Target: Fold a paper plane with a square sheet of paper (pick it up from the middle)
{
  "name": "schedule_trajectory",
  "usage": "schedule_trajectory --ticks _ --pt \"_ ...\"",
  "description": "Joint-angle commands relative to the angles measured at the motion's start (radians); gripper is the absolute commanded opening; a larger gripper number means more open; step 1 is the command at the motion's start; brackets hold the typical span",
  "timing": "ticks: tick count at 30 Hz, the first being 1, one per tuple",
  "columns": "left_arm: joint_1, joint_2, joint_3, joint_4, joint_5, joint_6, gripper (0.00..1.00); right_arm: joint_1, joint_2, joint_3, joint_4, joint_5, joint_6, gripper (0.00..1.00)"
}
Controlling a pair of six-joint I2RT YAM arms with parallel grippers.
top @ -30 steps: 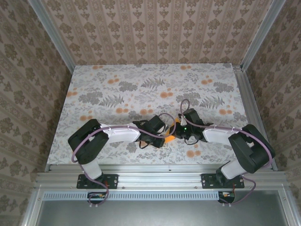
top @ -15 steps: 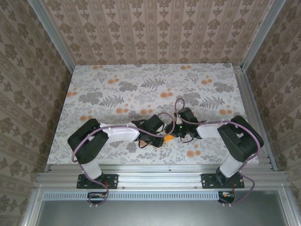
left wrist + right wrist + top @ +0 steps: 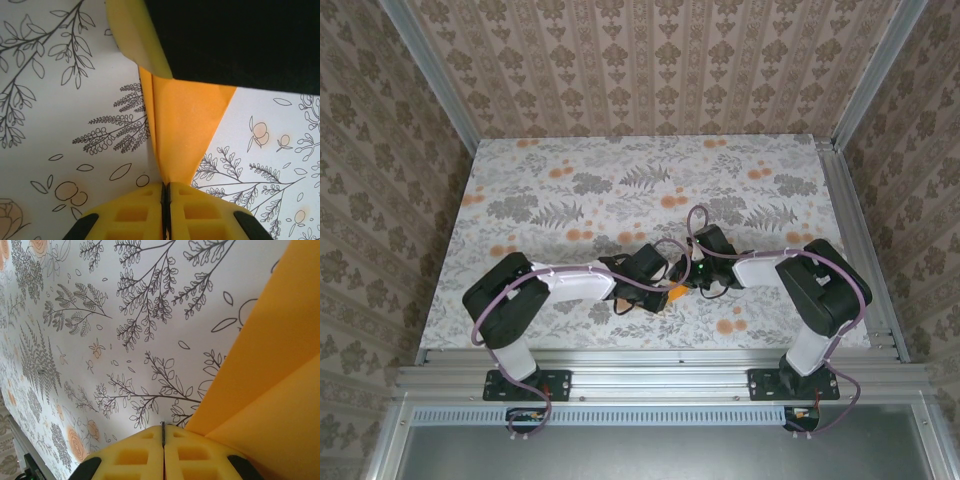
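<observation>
- You are mid-fold: the square sheet of paper is already creased into a narrow orange wedge. It hangs between the two arms, low over the floral surface, near its front edge and about midway across.
- Your left fingers are pressed together, and the wedge's pointed end runs straight into the seam between them, so they have it pinched.
- Your right fingers are closed pad to pad too. The paper lies against them on one side with a crease running away from them. Whether it is actually clamped there, you cannot tell.
- The step in hand looks like setting or sharpening a crease.
- Next, you likely need to confirm the right-side hold, then lay the wedge flat and press along the fold without tearing the tip.
</observation>
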Motion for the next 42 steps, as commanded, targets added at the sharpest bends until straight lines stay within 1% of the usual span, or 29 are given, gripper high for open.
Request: schedule_trajectory --ticks 1,15,21,28,31,33,35,37,38,42 --pt "0.01 0.02 -0.054 -0.133 -0.105 0.018 0.1 -0.021 0.05 -0.005 -0.073 0.077 -0.039 0.09" --pt "-0.049 -0.037 -0.047 -0.284 -0.155 -0.012 0.07 -0.044 0.062 -0.041 -0.036 0.052 -0.047 0.08" --pt "-0.066 -0.063 -0.033 -0.334 -0.151 -0.017 0.05 -0.043 0.072 -0.052 -0.011 0.037 -0.044 0.08" --pt "-0.084 -0.105 -0.052 -0.354 -0.126 -0.035 0.02 -0.044 0.076 -0.059 0.005 0.032 -0.046 0.08" --pt "-0.086 -0.127 -0.053 -0.366 -0.105 -0.038 0.04 -0.044 0.078 -0.063 0.013 0.029 -0.043 0.07" --pt "-0.086 -0.139 -0.057 -0.373 -0.104 -0.039 0.07 -0.042 0.075 -0.064 0.016 0.026 -0.043 0.07" --pt "-0.082 -0.145 -0.053 -0.382 -0.11 -0.035 0.09 -0.042 0.074 -0.067 0.021 0.023 -0.042 0.07" --pt "-0.079 -0.143 -0.046 -0.392 -0.119 -0.029 0.11 -0.042 0.072 -0.07 0.027 0.017 -0.041 0.07" --pt "-0.078 -0.141 -0.041 -0.394 -0.12 -0.026 0.14 -0.042 0.072 -0.072 0.029 0.017 -0.038 0.07" --pt "-0.069 -0.126 -0.018 -0.396 -0.118 -0.015 0.18 -0.04 0.068 -0.078 0.038 0.011 -0.034 0.07"
